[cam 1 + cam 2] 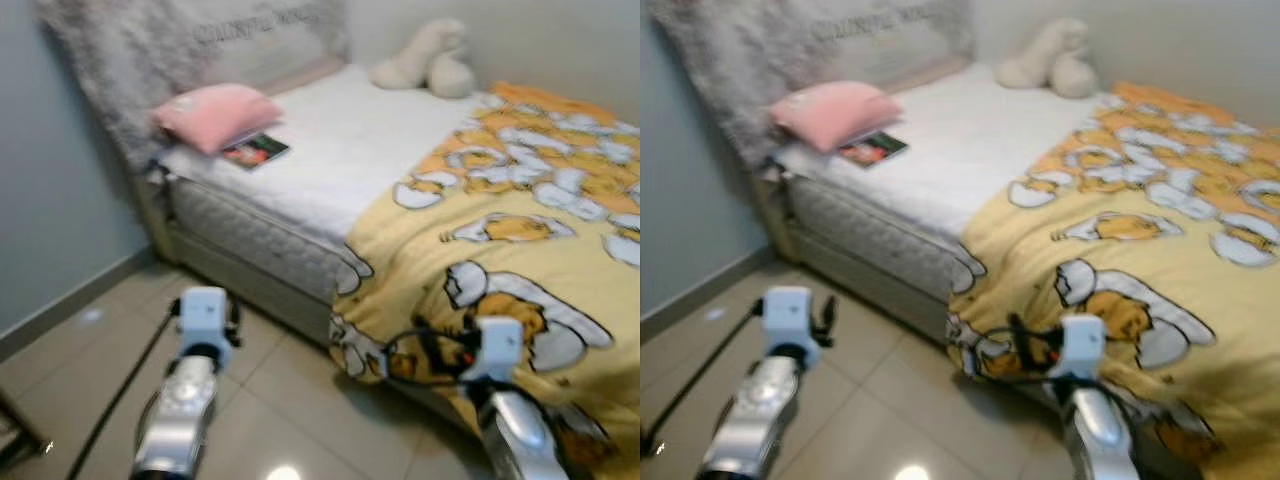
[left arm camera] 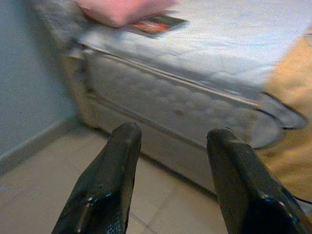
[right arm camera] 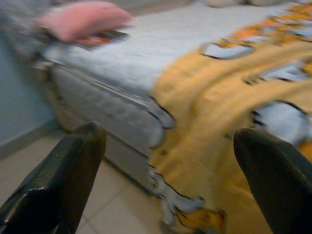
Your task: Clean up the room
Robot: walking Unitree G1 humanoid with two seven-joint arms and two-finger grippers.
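Robot stands on the tiled floor [image 1: 90, 370] facing the bed [image 1: 330, 170]; both arms raised in front, neither touching anything; views blurred, likely from walking.

Left gripper [image 2: 170, 161] at about 7 o'clock in the head view; fingers [image 2: 114, 170] spread apart, empty, aimed at the bed's side panel; judged a ready pose for approach, not a grasp.

Right gripper [image 3: 165, 165] at about 5 o'clock; fingers [image 3: 73, 165] wide apart, empty, pointing at the blanket [image 1: 520, 240] where it drapes over the bed edge toward the floor.

Items probably to tidy: blanket lies skewed, covering the bed's 3 o'clock half and hanging off the near side; book [image 1: 255, 151] at 11 o'clock on the bare mattress, tucked partly under the pink pillow [image 1: 215, 112]; plush toy [image 1: 425, 60] at 1 o'clock against the wall.

Judgement: task at approach stage; the hanging blanket corner is nearest the right gripper, so a likely first target; loose fabric may slip or bunch when pulled.
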